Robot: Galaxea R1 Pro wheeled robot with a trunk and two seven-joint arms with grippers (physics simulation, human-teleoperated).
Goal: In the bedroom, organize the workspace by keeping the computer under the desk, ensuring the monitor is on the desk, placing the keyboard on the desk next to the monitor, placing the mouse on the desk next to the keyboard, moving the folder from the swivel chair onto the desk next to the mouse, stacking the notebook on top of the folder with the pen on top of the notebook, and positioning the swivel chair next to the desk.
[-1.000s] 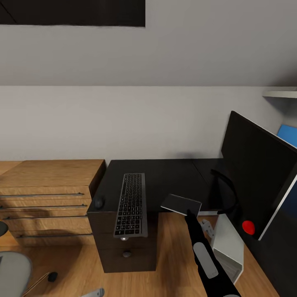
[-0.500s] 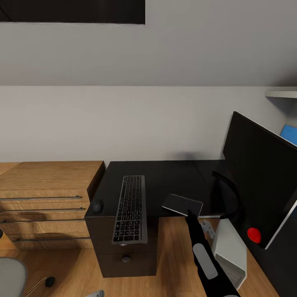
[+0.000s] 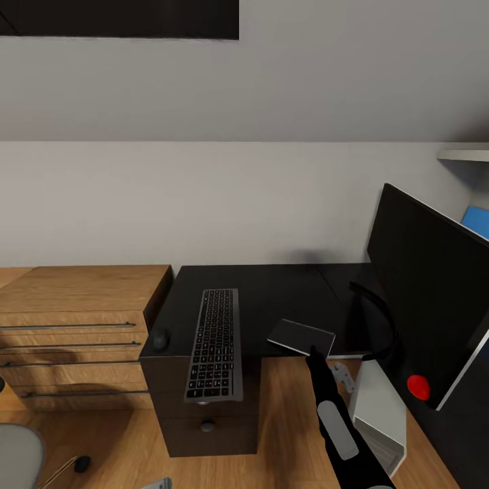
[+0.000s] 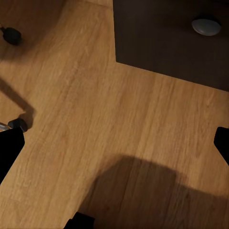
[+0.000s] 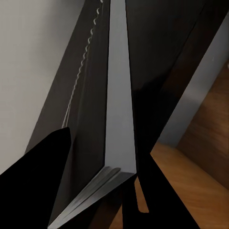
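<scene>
Gripping the notebook (image 3: 301,336) by its near edge between closed fingers (image 5: 43,171) of the right gripper (image 3: 314,353) — held tilted above the front edge of the desk (image 3: 272,292). Keyboard (image 3: 215,343) lying on the desk, overhanging its front; mouse (image 3: 161,339) just left of it. Monitor (image 3: 428,285) at the right. Left gripper: finger state cannot be told — wood floor (image 4: 95,119) below it.
</scene>
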